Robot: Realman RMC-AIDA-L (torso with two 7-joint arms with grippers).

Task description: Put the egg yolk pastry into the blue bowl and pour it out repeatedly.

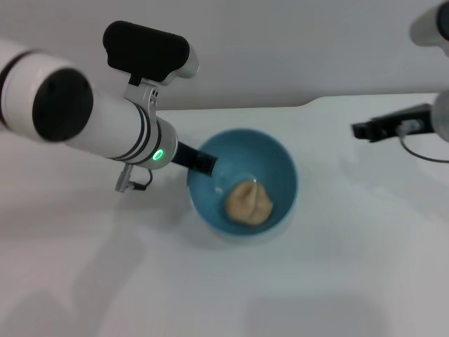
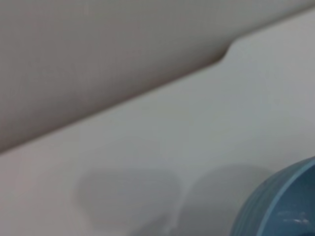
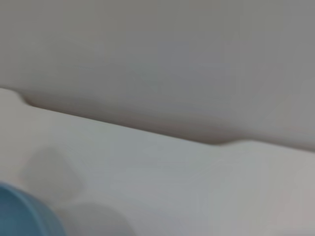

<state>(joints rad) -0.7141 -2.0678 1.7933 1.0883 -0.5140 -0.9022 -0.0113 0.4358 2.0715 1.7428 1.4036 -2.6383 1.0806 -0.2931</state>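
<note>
Already the egg yolk pastry (image 1: pixel 248 202) is lying inside the blue bowl (image 1: pixel 277 160), resting low against the inner wall on the side nearest the camera, so by these pictures the loading half of the task is looking done and the pouring half is what is waiting. The bowl is appearing tipped, its mouth facing up toward the head camera, though whether its base is touching the white worktop (image 1: pixel 337 281) or hanging just above it I cannot tell. The left hand (image 1: pixel 203 163) is reaching in from the robot's left, its dark tip sitting at the bowl's rim and seemingly gripping it; the fingers themselves are mostly hidden by the wrist, so how narrow they are standing is not clear, and I cannot tell for certain that they are holding the rim. The left wrist view is showing a slice of the bowl's outer wall, rim and inside close by. The right hand (image 1: pixel 361 129) is hanging well apart at the far right, idle; how far open it is standing I cannot tell. A further tilt would be needed to roll the pastry out.
</note>
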